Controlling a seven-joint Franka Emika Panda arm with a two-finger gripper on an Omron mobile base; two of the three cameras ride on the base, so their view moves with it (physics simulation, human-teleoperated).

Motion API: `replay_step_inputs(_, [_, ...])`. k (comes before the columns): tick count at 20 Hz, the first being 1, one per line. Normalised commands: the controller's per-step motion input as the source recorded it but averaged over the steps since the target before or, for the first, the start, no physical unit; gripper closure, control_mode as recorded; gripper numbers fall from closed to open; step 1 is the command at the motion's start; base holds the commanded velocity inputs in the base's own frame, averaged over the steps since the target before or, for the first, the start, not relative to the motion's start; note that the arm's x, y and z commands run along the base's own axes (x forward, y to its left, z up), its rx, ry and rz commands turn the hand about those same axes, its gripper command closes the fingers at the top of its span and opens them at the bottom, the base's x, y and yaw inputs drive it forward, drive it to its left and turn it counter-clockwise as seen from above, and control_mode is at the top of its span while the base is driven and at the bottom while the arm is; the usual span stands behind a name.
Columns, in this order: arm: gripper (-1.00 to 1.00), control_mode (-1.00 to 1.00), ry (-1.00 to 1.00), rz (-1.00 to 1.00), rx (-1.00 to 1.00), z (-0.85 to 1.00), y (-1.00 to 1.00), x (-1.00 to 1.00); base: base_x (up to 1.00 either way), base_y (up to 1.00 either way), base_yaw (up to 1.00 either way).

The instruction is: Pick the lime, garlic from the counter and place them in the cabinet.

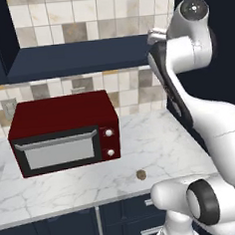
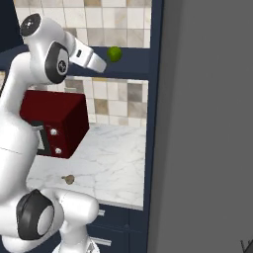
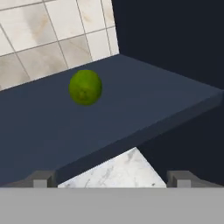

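Round bright-green lime [image 3: 85, 87] sits on the navy cabinet [image 3: 131, 109] shelf.

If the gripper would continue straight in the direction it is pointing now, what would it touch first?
Probably the cabinet shelf, on which the lime sits just left of centre ahead of the open gripper. If it passed above the shelf, the tiled back wall would be next; depth is unclear.

The shelf [image 3: 131, 105] is bare except for the lime [image 3: 85, 87] at 11 o'clock. On the tabletop [image 1: 156, 146], the microwave [image 1: 65, 131] blocks the left; the right lies open around the garlic [image 1: 141, 175].
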Motion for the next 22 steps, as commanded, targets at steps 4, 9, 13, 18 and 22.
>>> replay_step_inputs(4, [-1.0, -1.0, 0.08, 0.24, 0.0, 0.0, 0.23, -1.0, 0.0, 0.0, 0.0])
replay_step_inputs(9, [-1.0, -1.0, 0.15, 0.26, 0.0, -0.15, 0.31, -0.98, 0.0, 0.0, 0.0])
replay_step_inputs(13, [-1.0, -1.0, 0.16, 0.26, 0.0, -0.42, 0.35, -0.84, 0.0, 0.0, 0.0])
replay_step_inputs(18, [-1.0, -1.0, 0.19, 0.23, 0.0, -0.57, 0.38, -0.57, 0.0, 0.0, 0.0])
replay_step_inputs(22, [-1.0, -1.0, 0.29, 0.1, -0.01, -0.58, 0.42, -0.08, 0.0, 0.0, 0.0])
